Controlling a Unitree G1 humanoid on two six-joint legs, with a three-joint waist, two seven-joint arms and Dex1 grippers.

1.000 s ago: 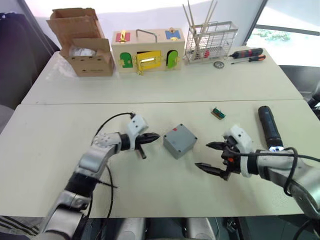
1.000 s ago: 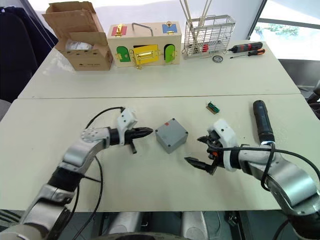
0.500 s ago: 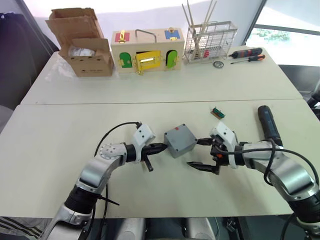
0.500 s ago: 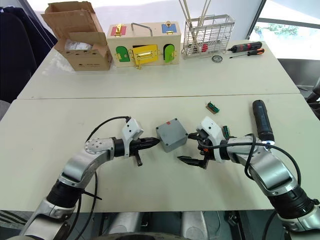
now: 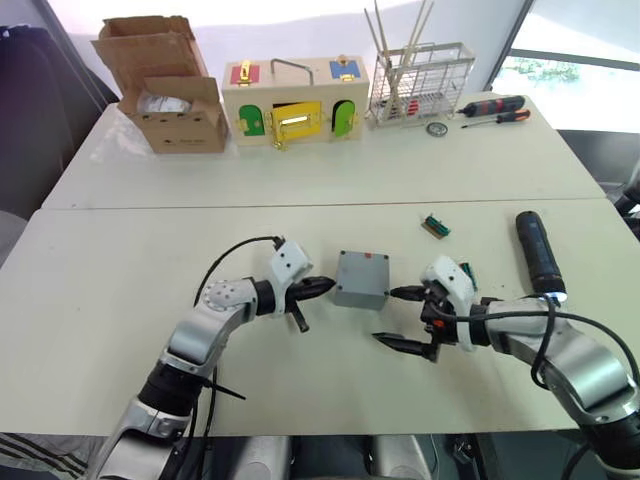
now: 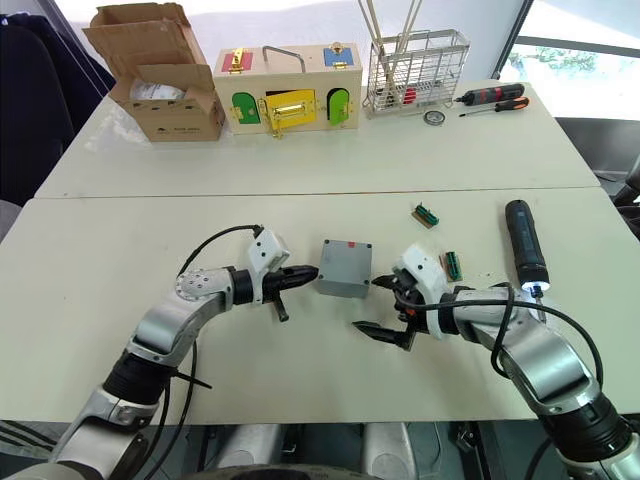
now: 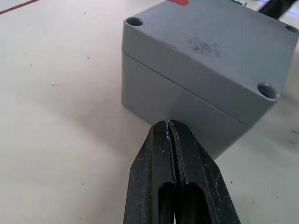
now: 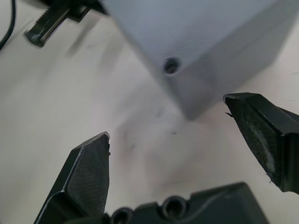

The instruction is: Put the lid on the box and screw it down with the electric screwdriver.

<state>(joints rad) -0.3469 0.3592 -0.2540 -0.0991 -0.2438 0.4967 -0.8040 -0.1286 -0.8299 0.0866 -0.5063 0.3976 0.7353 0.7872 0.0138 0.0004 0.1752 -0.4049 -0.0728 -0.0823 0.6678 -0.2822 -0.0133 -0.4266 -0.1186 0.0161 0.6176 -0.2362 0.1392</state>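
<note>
The box (image 5: 361, 279) sits on the near desk (image 5: 90, 300), between my two hands, with the lid (image 7: 210, 51) already seated on top of it; the lid's corner screw holes show in the left wrist view and a red mark at one edge. My left hand (image 5: 326, 286) lies low at the box's left side with its fingers (image 7: 173, 182) pressed together, clenched on nothing, the tips just at the box's side wall. My right hand (image 5: 393, 317) rests near the box's right side, released: one black finger (image 8: 261, 140) points at the box's near right corner, and the other finger (image 8: 86, 177) lies well apart from it, toward me.

The electric screwdriver (image 5: 538, 252) lies on the desk beyond my right forearm, well apart from the box, its lit tip toward me. Two small green parts lie between it and the box: one (image 5: 435, 226) farther back, one (image 6: 452, 265) just beside my right hand.

On the far desk stand a cardboard box (image 5: 168, 92), a wooden box with coloured doors (image 5: 296, 102), a wire rack (image 5: 420, 80) and two hand screwdrivers (image 5: 495, 110). A black cable (image 5: 230, 250) loops over my right wrist.
</note>
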